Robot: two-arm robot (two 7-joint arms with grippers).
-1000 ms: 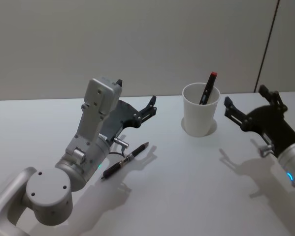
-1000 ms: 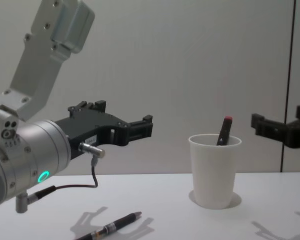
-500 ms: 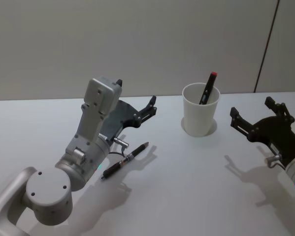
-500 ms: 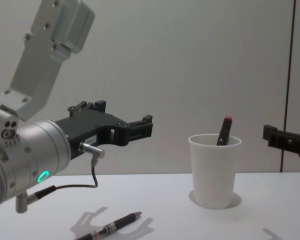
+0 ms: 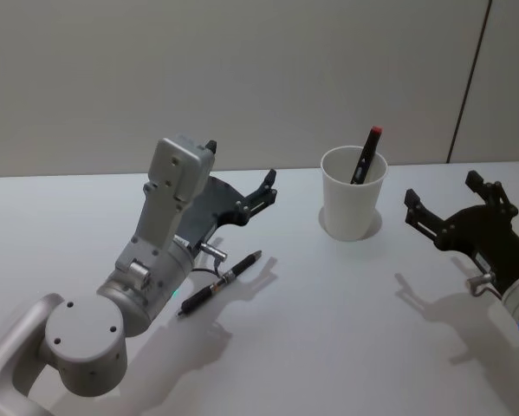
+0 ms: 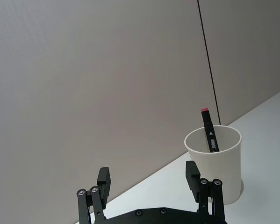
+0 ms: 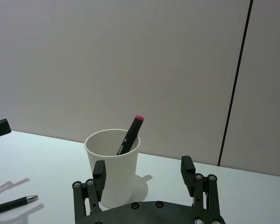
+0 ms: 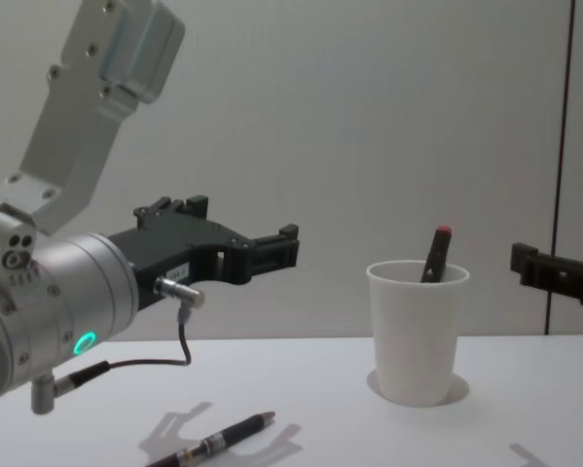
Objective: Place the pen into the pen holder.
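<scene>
A black pen (image 5: pixel 220 282) lies flat on the white table, its tip pointing toward the white paper-cup pen holder (image 5: pixel 353 204). The holder stands upright with a black marker with a red cap (image 5: pixel 367 156) leaning inside. My left gripper (image 5: pixel 268 188) hovers open above the table, just beyond the pen and left of the holder, with nothing between its fingers. My right gripper (image 5: pixel 443 191) is open and empty, to the right of the holder and apart from it. From the chest view the pen (image 8: pixel 223 440) lies below the left gripper (image 8: pixel 286 248), left of the holder (image 8: pixel 416 331).
The white table (image 5: pixel 328 347) runs back to a plain grey wall. The left arm's grey wrist housing (image 5: pixel 177 173) rises above the pen. Bare table lies between the pen and the holder.
The right gripper drew back from the holder, to the right and toward me, then stopped. The left arm, the pen and the holder have not moved.
</scene>
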